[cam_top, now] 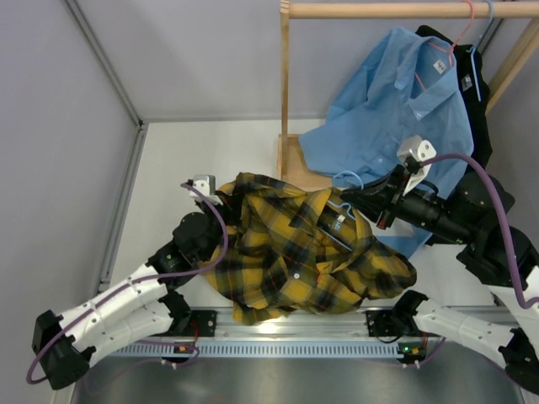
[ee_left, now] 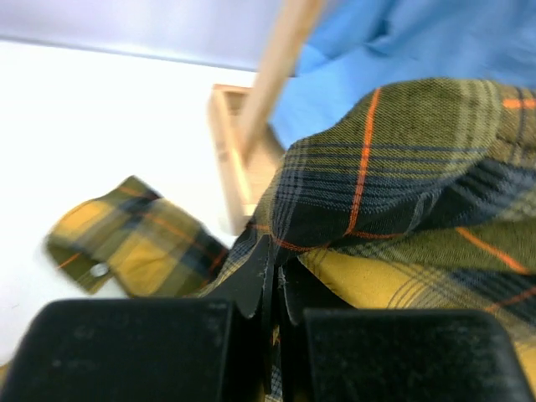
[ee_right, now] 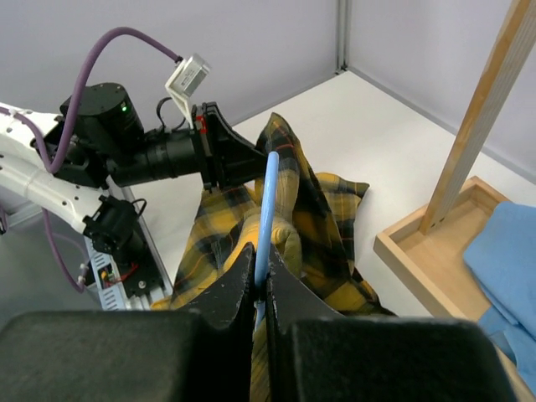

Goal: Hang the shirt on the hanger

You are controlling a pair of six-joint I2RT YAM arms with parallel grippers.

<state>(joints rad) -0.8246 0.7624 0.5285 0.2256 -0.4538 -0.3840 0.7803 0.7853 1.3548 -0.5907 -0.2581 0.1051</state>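
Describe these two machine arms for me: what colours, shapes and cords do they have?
The left arm and right arm are alike: white shell segments joined by round black motor housings, with a purple cable looping along each. Each ends in a black two-fingered pincer, the left pincer and right pincer, topped by a small white camera box.

The right gripper [ee_right: 261,280] has its jaws closed on the hanger [ee_right: 269,201]. The hanger runs up into the shirt [ee_right: 327,226], which is held up over the counter [ee_right: 377,126]. The left gripper [ee_right: 239,159] meets the shirt's raised far edge. A wooden rack base [ee_right: 435,251] stands at right.
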